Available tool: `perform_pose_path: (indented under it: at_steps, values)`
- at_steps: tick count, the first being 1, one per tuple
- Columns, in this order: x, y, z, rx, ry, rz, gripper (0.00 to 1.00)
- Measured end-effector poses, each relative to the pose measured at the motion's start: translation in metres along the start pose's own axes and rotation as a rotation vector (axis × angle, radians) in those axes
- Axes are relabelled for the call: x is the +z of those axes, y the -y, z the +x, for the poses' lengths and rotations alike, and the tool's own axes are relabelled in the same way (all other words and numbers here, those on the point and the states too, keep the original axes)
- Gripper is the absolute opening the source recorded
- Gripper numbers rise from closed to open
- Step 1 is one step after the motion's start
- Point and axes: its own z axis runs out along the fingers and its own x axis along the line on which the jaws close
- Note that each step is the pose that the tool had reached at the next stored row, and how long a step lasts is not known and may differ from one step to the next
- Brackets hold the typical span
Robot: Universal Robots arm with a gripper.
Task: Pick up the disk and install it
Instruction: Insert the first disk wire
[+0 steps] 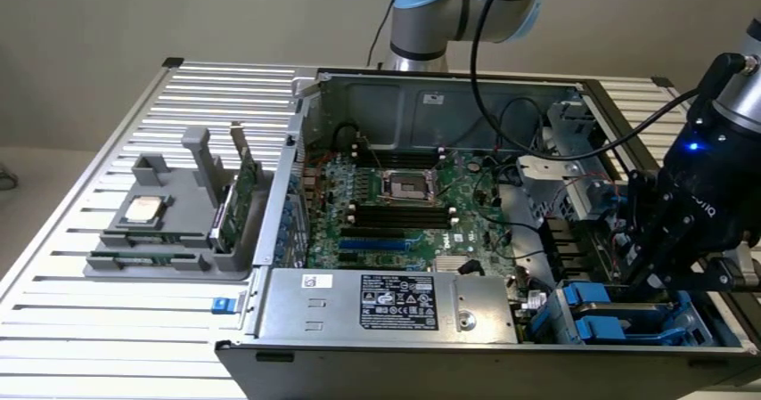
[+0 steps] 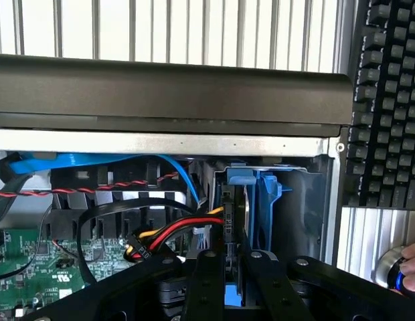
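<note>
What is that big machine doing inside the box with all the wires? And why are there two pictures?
That is a robot arm with a gripper, a kind of pinching hand. One picture is taken from off the arm, the other from a camera on its wrist. The box is an open computer on a metal table. Beside it, a grey holder keeps a small silver chip and green cards. The gripper is pinching the disk, in its blue frame, standing on edge in the computer's bay.

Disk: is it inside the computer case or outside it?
Inside. The disk stands on edge in the blue bay, with the gripper closed on it.
</note>
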Motion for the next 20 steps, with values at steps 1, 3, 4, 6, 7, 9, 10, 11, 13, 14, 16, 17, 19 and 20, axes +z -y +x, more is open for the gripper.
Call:
perform_pose_path:
  at_steps: [1,3,4,6,7,9,10,11,13,14,16,17,19,20]
  values:
    - [0.0001,0.0,-0.0001,-0.002,-0.001,-0.0003,0.17]
    - [0.0003,0.0,-0.0003,-0.005,-0.0027,-0.0007,0.17]
    - [0.0004,0.0,-0.0005,-0.007,-0.0035,-0.001,0.17]
    - [0.0008,0.0,-0.0009,-0.01,-0.0051,-0.0014,0.17]
    - [0.0009,0.0,-0.0011,-0.012,-0.0057,-0.0016,0.17]
    - [0.0011,0.0,-0.0014,-0.015,-0.0068,-0.002,0.17]
    - [0.0011,0.0,-0.0016,-0.017,-0.0074,-0.0022,0.17]
    - [0.0013,0.0,-0.0019,-0.018,-0.0083,-0.0024,0.17]
    - [0.0015,0.0,-0.0024,-0.021,-0.0104,-0.0029,0.17]
    - [0.0017,0.0,-0.0027,-0.023,-0.0112,-0.0031,0.17]
    - [0.0019,0.0,-0.0033,-0.025,-0.0131,-0.0034,0.17]
    - [0.0019,0.0,-0.0035,-0.025,-0.0138,-0.0035,0.17]
    - [0.0019,0.0001,-0.0034,-0.026,-0.0156,-0.0036,0.17]
    - [0.002,0.0002,-0.0035,-0.026,-0.0168,-0.0036,0.17]
